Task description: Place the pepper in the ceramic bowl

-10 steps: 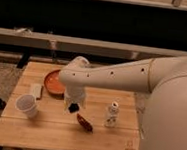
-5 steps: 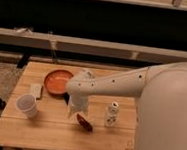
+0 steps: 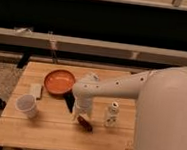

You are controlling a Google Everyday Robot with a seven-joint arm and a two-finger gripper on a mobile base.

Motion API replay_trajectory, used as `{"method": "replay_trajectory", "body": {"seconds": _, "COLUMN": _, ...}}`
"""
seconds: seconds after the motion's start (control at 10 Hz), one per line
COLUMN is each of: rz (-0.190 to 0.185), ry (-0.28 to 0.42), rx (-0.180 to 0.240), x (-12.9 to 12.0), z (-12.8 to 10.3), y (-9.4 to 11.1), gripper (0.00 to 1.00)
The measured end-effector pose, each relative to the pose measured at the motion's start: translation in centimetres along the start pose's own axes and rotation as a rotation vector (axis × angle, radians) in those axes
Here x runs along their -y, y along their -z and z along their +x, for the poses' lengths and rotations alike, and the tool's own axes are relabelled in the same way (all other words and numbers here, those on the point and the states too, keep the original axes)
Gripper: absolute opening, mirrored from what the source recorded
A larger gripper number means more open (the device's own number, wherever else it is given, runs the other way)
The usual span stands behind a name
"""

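Note:
The small dark red pepper lies on the wooden table, right of centre. My gripper hangs from the white arm directly above and just left of the pepper, close over it. The shallow orange-red ceramic bowl stands at the back left of the table, up and left of the gripper, and looks empty.
A white cup stands at the left front. A pale flat block lies between cup and bowl. A small white bottle stands just right of the pepper. A bench and dark wall run behind the table.
The arm has swung right and down, bringing the gripper from near the bowl to just over the pepper. The pepper, bowl, cup and bottle have not moved.

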Motion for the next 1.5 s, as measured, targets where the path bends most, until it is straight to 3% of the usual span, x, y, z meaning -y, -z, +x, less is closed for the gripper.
{"method": "replay_trajectory", "body": {"seconds": 0.7, "rz": -0.002, "ry": 0.01, "rx": -0.074, "x": 0.1, "z": 1.6, "y": -2.0, "gripper": 0.63}}
{"method": "replay_trajectory", "body": {"seconds": 1.2, "rz": 0.043, "ry": 0.031, "rx": -0.145, "x": -0.3, "z": 2.3, "y": -2.4, "gripper": 0.14}}
{"method": "replay_trajectory", "body": {"seconds": 1.3, "rz": 0.06, "ry": 0.032, "rx": -0.144, "x": -0.4, "z": 2.2, "y": -1.3, "gripper": 0.04}}
{"method": "replay_trajectory", "body": {"seconds": 1.5, "rz": 0.083, "ry": 0.037, "rx": -0.125, "x": -0.6, "z": 1.6, "y": 1.5, "gripper": 0.0}}
